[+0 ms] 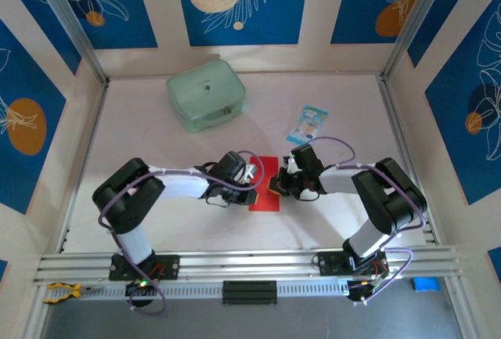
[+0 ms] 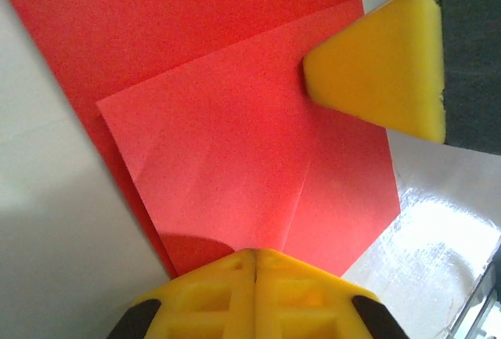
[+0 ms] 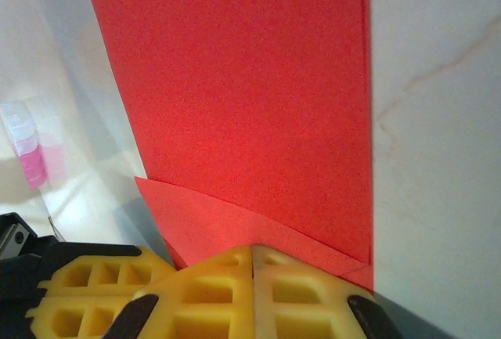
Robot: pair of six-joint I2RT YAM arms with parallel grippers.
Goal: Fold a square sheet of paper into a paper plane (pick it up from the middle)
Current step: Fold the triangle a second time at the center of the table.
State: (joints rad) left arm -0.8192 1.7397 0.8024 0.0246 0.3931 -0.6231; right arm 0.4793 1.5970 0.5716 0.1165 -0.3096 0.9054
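Note:
The square sheet of paper is bright red and lies partly folded on the white table, between the two grippers. The left wrist view shows the sheet with a slanted flap laid over it and a crease running toward my left gripper. That gripper is shut, its tips down on the near edge. A yellow finger of the right gripper presses the far side. In the right wrist view my right gripper is shut, tips on a slightly curled flap of the sheet. From above, the left gripper and right gripper nearly meet.
A pale green zip pouch sits at the back left of the table. A small blue-white packet lies just behind the right gripper. An aluminium rail runs along the near edge, and patterned walls enclose the other sides.

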